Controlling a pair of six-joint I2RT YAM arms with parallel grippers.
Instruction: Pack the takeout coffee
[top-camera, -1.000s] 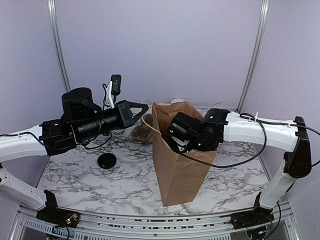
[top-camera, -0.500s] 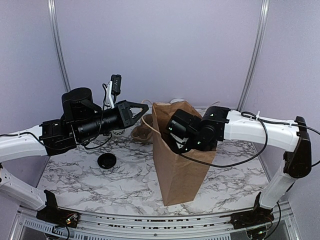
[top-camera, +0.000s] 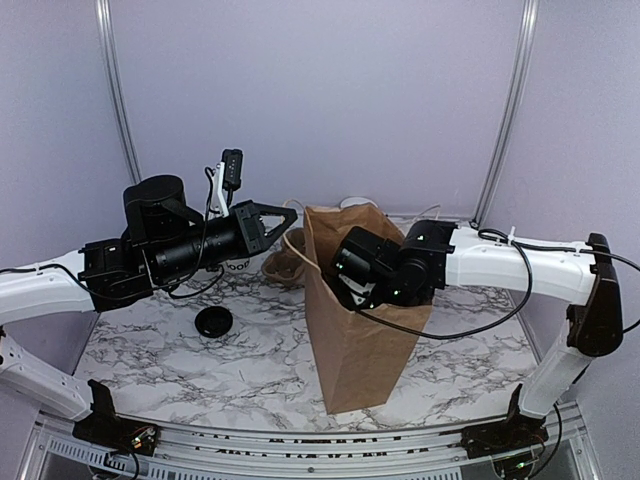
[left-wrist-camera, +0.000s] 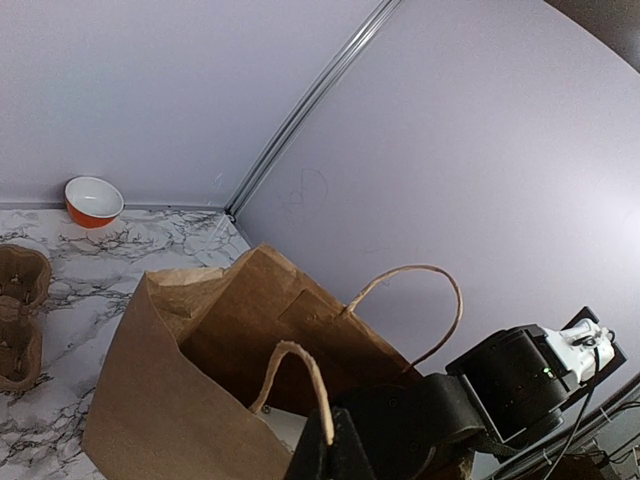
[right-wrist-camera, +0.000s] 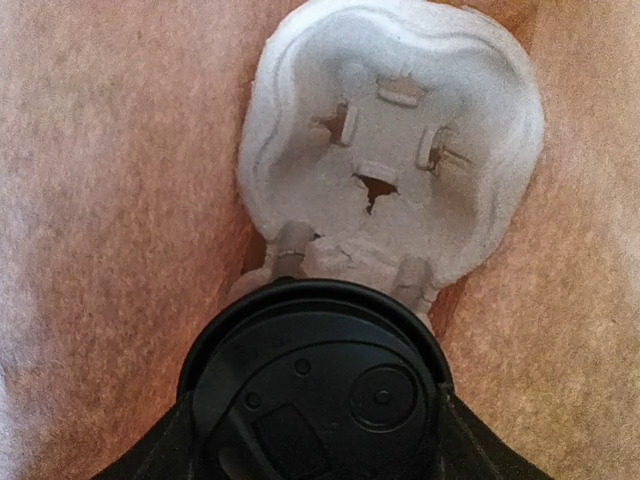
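Inside the bag (top-camera: 360, 340), right end effector (right-wrist-camera: 315, 450) clasps the takeout coffee (right-wrist-camera: 315, 385), cup hidden; left end effector (left-wrist-camera: 330, 452) pinches its handle (left-wrist-camera: 291, 348).

Brown paper bag (left-wrist-camera: 200, 400) standing open on marble table (left-wrist-camera: 90, 290), mouth gaping toward camera. Left gripper (left-wrist-camera: 330, 445) showing at bottom edge, dark fingers pressing together and pinching near handle (left-wrist-camera: 300, 365), loop arching up from them. Far handle (left-wrist-camera: 440, 290) curving above rear rim. Right arm (left-wrist-camera: 510, 375), black with white part behind, reaching into bag from right. Orange bowl (left-wrist-camera: 93, 200) with white inside sitting by far wall, near slanting metal rail (left-wrist-camera: 310, 100). Brown pulp tray (left-wrist-camera: 20, 320) lying at left edge, apart from bag.
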